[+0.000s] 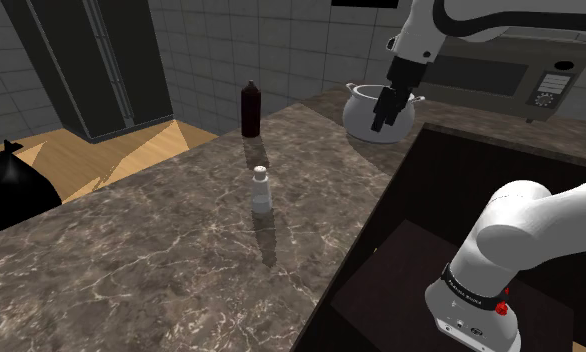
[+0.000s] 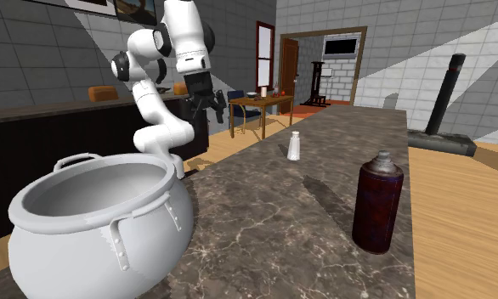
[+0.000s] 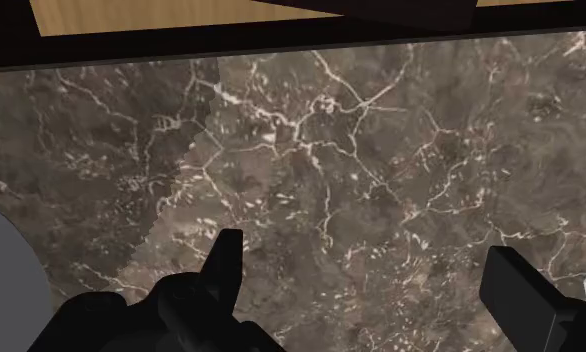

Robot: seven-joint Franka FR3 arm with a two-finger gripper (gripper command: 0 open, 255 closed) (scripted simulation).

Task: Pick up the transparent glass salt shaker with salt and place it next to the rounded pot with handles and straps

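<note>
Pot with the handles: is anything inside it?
The second exterior view looks into the pot: bare grey inner wall, nothing showing. Its near rim covers the bottom, so anything lying there cannot be seen.

A dark brown counter [image 1: 161,240], marbled with thin white veins, carries a pale grey pot [image 2: 94,229]. Also on the counter are a reddish-brown bottle [image 2: 377,204] and a clear shaker [image 1: 262,192] filled white. The gripper [image 3: 365,250] above the counter is black.
</note>
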